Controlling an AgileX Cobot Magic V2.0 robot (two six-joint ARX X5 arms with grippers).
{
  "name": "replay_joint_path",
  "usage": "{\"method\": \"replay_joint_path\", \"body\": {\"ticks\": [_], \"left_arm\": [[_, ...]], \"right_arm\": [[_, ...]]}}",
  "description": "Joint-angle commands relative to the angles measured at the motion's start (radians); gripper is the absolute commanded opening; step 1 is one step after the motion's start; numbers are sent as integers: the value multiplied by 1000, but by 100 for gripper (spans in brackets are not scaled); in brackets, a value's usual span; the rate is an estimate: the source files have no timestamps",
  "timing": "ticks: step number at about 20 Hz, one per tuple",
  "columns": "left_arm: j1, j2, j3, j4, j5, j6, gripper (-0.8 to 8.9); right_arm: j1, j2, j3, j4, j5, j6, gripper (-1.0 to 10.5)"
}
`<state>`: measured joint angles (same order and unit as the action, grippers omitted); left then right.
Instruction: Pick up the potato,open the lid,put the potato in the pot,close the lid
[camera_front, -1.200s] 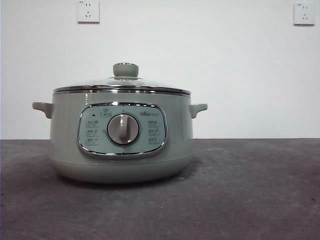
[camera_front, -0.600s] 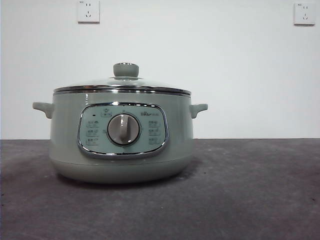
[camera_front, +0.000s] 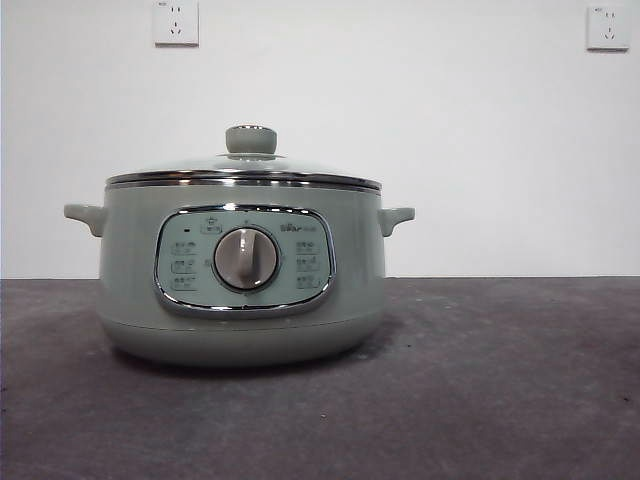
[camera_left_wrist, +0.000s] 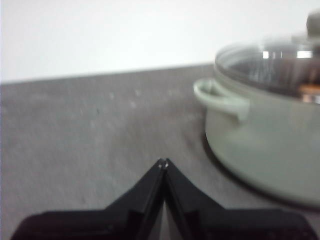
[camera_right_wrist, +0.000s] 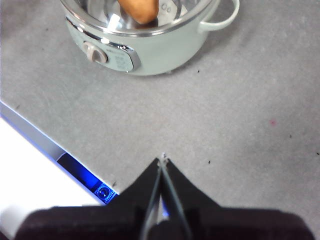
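Grey table (camera_front: 500, 400) carries the sage-green pot (camera_front: 240, 300), its glass lid (camera_front: 245, 168) seated on the rim. Inside lies the orange-brown potato (camera_right_wrist: 140, 10). Left gripper (camera_left_wrist: 163, 162) and right gripper (camera_right_wrist: 162, 161) hover apart from it, jaws pressed together, empty.

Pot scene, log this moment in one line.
pot: lid on | potato: inside | left gripper: shut, beside pot | right gripper: shut, clear

Looks like a lab test bench: bare white wall (camera_front: 420, 150) with two sockets (camera_front: 176, 22), plain grey table (camera_front: 500, 380), lone pot (camera_front: 240, 270).
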<state>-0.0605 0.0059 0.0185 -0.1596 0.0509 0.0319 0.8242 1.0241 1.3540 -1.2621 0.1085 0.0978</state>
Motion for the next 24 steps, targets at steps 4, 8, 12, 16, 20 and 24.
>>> {"method": "replay_joint_path", "body": {"ticks": [4, 8, 12, 16, 20, 24], "left_arm": [[2, 13, -11, 7, 1, -11, -2], [2, 37, -11, 7, 1, -11, -2], [2, 61, -11, 7, 1, -11, -2], [2, 75, -11, 3, 1, -11, -2], [2, 76, -11, 0, 1, -11, -2], [2, 76, -11, -1, 1, -11, -2]], "right_arm": [[0, 1, -11, 5, 5, 5, -1], [0, 1, -11, 5, 5, 5, -1], [-11, -12, -12, 6, 40, -10, 0], [-182, -190, -189, 229, 88, -187, 0], [-480, -523, -669, 743, 78, -177, 0], [-682, -853, -1083, 1062, -46, -178, 0]]}}
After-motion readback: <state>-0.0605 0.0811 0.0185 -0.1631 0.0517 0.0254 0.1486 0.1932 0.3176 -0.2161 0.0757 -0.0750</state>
